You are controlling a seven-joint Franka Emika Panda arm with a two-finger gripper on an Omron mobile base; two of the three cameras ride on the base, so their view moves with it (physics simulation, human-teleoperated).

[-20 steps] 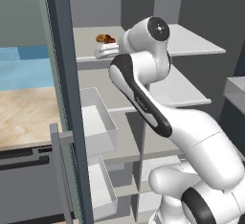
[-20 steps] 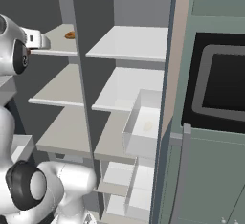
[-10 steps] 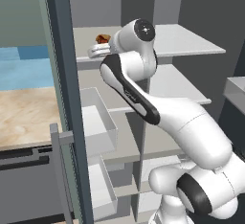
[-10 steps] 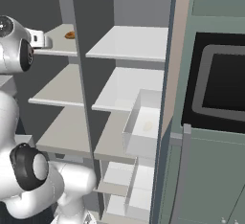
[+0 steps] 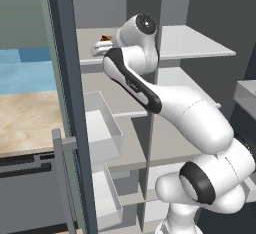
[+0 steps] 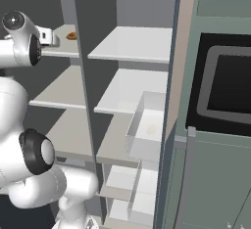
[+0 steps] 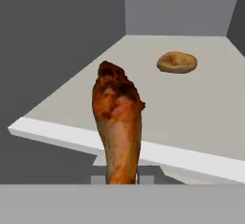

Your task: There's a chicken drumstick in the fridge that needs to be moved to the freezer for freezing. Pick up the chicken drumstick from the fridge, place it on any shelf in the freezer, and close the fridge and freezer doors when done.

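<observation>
Jaws clenched on the drumstick (image 7: pixel 117 122), meat end up, held at the front edge of the top freezer shelf (image 7: pixel 201 117). Round bun (image 7: pixel 177 61) lies farther back on the same shelf. Both doors open.

Bun (image 7: pixel 177 61), round, golden-brown, lying flat on a pale shelf, well back from its white front edge; also seen far off as a small brown spot (image 6: pixel 71 35). Wall oven (image 6: pixel 223 88) with dark window, set in pale green cabinetry. Wooden counter (image 5: pixel 25 120), blue surface behind, possibly a wall.
</observation>
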